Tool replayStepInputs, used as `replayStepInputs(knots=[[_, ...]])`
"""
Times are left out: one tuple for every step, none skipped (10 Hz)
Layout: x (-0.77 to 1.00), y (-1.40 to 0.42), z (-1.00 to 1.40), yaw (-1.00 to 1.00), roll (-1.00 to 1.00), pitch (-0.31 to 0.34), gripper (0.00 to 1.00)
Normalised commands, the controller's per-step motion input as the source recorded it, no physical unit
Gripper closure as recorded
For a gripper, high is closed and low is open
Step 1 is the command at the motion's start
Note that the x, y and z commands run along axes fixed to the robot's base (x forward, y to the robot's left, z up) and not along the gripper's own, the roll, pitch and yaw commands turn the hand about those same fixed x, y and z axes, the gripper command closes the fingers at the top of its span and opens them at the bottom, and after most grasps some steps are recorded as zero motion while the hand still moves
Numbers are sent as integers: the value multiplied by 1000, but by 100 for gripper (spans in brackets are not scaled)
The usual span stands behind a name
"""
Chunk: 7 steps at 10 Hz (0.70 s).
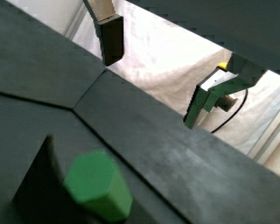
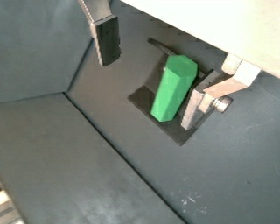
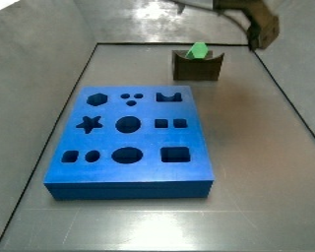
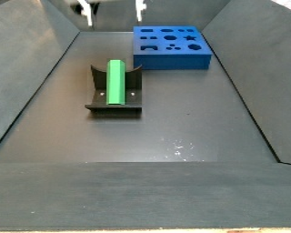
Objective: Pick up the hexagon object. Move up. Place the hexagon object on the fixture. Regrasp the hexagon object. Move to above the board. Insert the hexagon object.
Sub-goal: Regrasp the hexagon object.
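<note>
One hexagon object (image 4: pixel 115 81) on fixture (image 4: pixel 114 107), end effector (image 2: pixel 154 63) open above

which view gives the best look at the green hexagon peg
A side view shows the hexagon object whole, lying lengthwise in the fixture, with the open gripper above and apart. A wrist view also shows its full length. Another wrist view shows mainly its hexagonal end; the remaining side view only a small tip.

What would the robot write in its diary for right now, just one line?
phase: before regrasp | gripper: open, above fixture, holding nothing | hexagon object: resting on fixture, untouched | board: holes empty
</note>
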Motion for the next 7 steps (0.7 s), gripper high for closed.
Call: replayStepInputs(knots=[[85,52,-1000,139,82,-24,0],[96,48,-1000,117,77,-65,0],[104,44,-1000,94,76,-87,0],[107,41,-1000,77,75,-97,0],[121,33,-1000,34,74,-101,0],[124,29,-949,10,72,-96,0],[110,19,-807,-10,75,-80,0]])
